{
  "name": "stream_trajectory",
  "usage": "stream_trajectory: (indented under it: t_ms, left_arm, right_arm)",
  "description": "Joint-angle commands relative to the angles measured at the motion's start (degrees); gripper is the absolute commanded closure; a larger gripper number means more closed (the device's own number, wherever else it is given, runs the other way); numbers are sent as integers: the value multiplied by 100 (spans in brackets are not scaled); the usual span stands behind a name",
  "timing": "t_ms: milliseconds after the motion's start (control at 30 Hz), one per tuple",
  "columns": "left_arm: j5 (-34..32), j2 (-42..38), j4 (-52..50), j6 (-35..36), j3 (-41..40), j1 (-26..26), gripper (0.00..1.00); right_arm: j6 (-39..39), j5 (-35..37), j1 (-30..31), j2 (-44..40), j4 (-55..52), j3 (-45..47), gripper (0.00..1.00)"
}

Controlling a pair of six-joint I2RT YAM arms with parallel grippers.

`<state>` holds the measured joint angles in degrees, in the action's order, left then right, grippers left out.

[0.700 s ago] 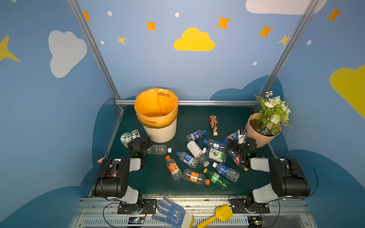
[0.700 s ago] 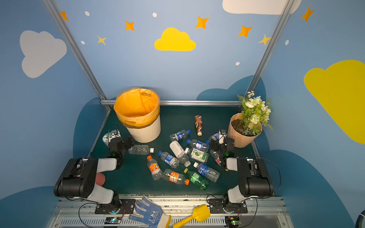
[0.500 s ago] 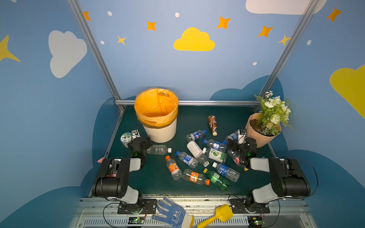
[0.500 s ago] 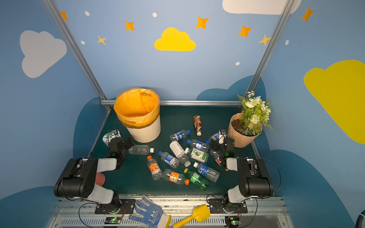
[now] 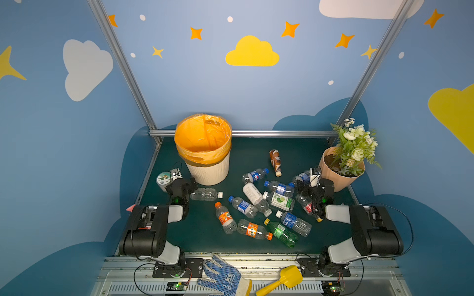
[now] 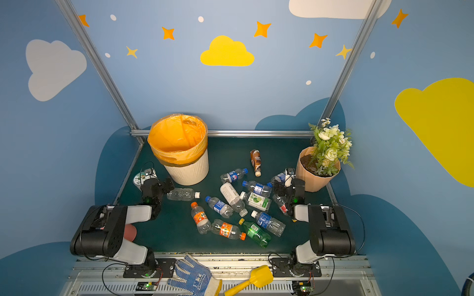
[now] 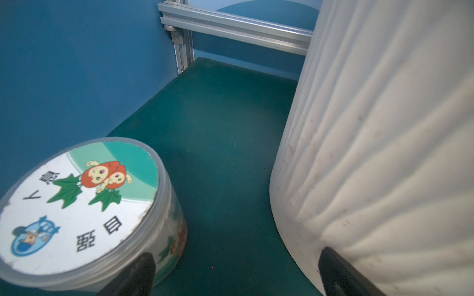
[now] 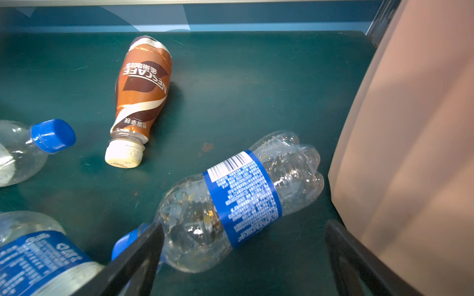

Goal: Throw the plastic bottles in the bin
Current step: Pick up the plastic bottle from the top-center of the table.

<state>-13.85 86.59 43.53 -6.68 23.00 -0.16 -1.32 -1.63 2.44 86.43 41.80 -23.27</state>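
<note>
Right claw (image 8: pixel 243 241) — jaws wide, nothing held; blue-label bottle (image 8: pixel 241 194) lies on side just ahead, in line with gap between jaws, pot (image 8: pixel 423 128) close on one flank. Brown bottle (image 8: pixel 142 89) farther ahead. Left claw (image 7: pixel 236 266) likewise wide, empty, jar (image 7: pixel 77 205) one side, bin (image 7: pixel 384 128) other; clear bottle (image 5: pixel 205 194) just beside it (toward right claw). Rest of bottles (image 5: pixel 252 195) strewn between claws. Bottles look empty — likely light, thin-walled, dent under hard squeeze, smooth, prone to roll. Best hold: across labelled waist, square to long axis.

Both top views high, share whole table (image 5: pixel 256 146); wrist views close.
</note>
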Motion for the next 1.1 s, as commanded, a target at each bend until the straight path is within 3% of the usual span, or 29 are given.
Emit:
stream_trajectory:
  t_ms: [0, 267, 400, 467, 533, 633, 867, 933, 1000, 1067]
  left_arm:
    - [-91, 25, 59, -34, 7, 3, 0]
    - [-87, 28, 59, -35, 2, 6, 0]
    - [-92, 29, 58, -28, 3, 8, 0]
    - [-91, 26, 62, -31, 2, 8, 0]
    - [-105, 5, 101, -42, -24, 8, 0]
    - [-165, -180, -334, -105, 110, 15, 0]
    - [-197, -406, 548, -101, -468, 7, 0]
    - [-235, -494, 195, -76, -204, 12, 0]
    - [75, -1079, -1602, -73, 494, 75, 0]
    - [1, -1541, -1927, -238, 541, 66, 0]
  right_arm:
    - [46, -74, -17, -21, 134, -112, 5]
    - [50, -87, -16, -93, 50, -245, 5]
    - [377, -217, -24, -383, -4035, -2338, 6]
    - [420, -717, 4, -217, -5022, -3127, 7]
    - [545, -1137, 102, -6, -5544, -3656, 8]
    - [747, -1094, 308, 359, -6038, -4251, 8]
    - [876, -972, 594, 1538, -6626, -5543, 8]
    - [870, -982, 673, 1962, -6910, -6017, 8]
    - [872, -927, 765, 2355, -7079, -6426, 8]
    - [948, -895, 826, 2642, -7041, -6665, 8]
